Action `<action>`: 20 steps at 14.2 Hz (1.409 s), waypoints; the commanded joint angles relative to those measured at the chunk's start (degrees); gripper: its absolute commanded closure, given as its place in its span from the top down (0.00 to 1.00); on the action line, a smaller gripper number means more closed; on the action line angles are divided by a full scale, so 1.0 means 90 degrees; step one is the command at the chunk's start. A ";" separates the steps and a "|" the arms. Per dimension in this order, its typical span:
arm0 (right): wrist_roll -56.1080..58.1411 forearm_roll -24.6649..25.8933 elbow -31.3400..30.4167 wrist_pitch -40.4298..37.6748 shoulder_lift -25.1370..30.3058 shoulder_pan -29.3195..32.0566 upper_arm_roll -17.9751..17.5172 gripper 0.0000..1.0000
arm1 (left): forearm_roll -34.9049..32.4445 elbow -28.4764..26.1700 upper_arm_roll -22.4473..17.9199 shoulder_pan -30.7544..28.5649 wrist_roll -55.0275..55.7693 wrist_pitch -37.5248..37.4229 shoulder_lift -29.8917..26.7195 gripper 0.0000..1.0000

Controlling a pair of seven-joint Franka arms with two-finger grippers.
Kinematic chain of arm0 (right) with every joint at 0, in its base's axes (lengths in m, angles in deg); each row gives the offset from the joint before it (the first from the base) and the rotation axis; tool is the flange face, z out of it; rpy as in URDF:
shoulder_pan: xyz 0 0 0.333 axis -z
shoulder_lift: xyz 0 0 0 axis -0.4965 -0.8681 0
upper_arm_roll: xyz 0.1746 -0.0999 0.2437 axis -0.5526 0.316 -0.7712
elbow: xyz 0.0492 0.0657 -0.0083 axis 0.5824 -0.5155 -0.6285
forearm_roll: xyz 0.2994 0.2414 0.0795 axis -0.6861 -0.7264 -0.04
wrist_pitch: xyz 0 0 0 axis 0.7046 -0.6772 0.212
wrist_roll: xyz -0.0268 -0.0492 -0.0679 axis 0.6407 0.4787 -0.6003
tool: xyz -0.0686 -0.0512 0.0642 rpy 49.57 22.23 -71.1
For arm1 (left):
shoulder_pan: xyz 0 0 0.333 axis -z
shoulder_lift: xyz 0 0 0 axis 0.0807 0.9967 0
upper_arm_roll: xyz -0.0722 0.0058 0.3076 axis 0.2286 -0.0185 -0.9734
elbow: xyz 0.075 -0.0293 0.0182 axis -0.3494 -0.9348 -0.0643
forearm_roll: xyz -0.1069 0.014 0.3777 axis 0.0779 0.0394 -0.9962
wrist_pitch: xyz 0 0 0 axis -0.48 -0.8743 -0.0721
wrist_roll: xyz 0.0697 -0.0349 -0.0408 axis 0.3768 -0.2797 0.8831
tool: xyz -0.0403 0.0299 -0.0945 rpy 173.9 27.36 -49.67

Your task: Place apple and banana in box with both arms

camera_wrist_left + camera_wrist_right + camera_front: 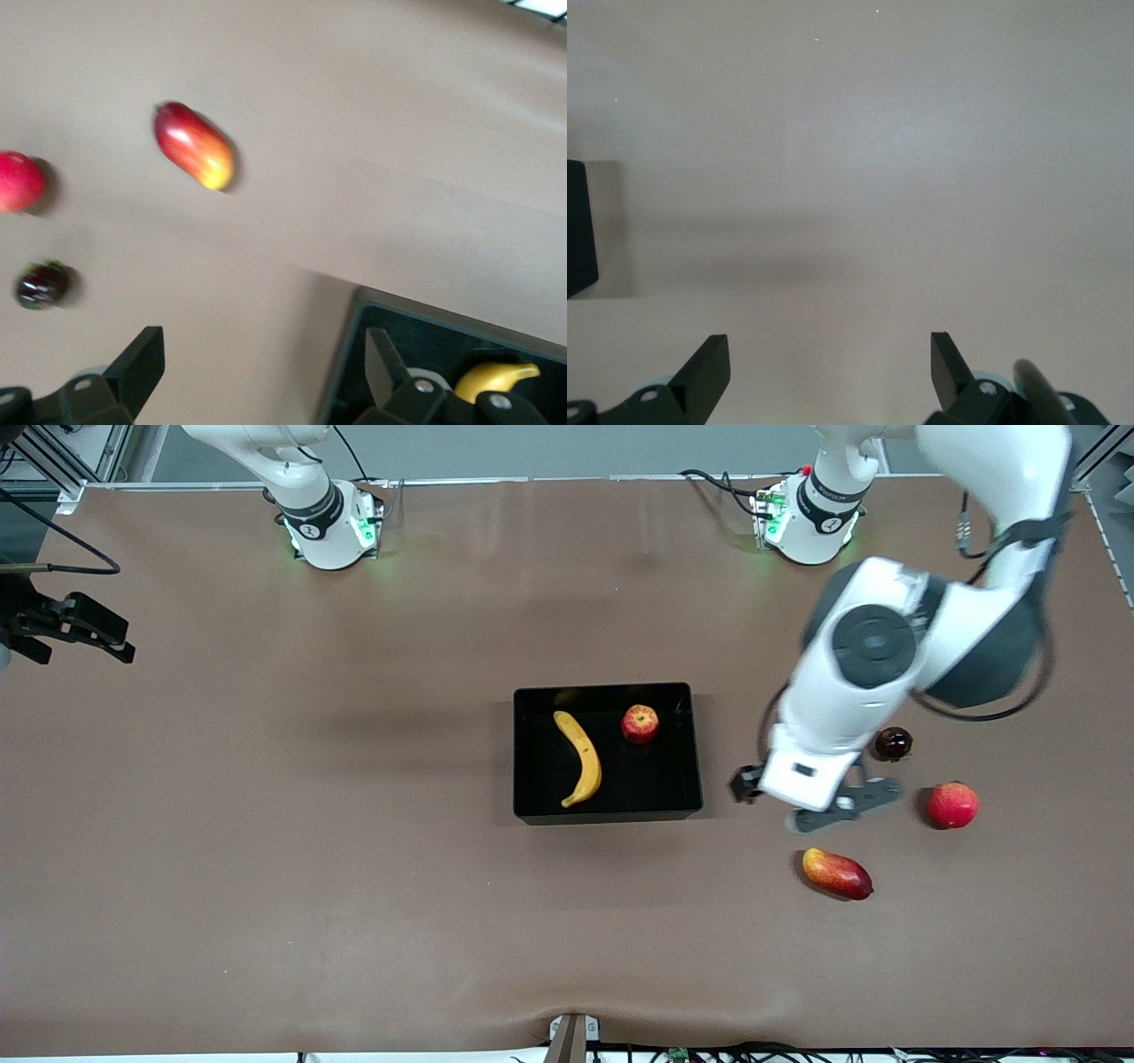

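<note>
The black box [651,784] stands at the middle of the table. The yellow banana [580,757] lies in it, and the small red apple [640,724] sits in it toward the left arm's end. My left gripper [797,797] is open and empty, over the table between the box and the loose fruits. In the left wrist view the open gripper [263,363] is over bare table, with the box corner [354,341] and the banana's tip [496,379] beside it. My right gripper [75,638] waits open and empty at the right arm's end of the table, over bare table in its own view [830,363].
Toward the left arm's end lie a red-yellow mango-like fruit [836,873] [193,144], a pinkish-red round fruit [952,804] [18,181] and a small dark fruit [893,743] [42,284].
</note>
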 commanded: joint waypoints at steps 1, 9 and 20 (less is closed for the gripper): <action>-0.0103 0.0138 0.0036 0.0000 -0.0017 -0.0004 -0.0029 1.00 | 0.0209 -0.0206 0.0039 -0.0503 -0.0789 -0.0389 -0.0553 1.00; -0.0103 0.0138 0.0036 0.0000 -0.0017 -0.0024 -0.0029 1.00 | 0.0405 -0.0215 0.0039 -0.1256 -0.2068 -0.1307 -0.1578 1.00; -0.0103 0.0138 0.0036 0.0009 -0.0017 -0.0024 -0.0029 1.00 | 0.1538 -0.1045 -0.2499 0.0149 -0.4345 -0.1543 -0.2878 1.00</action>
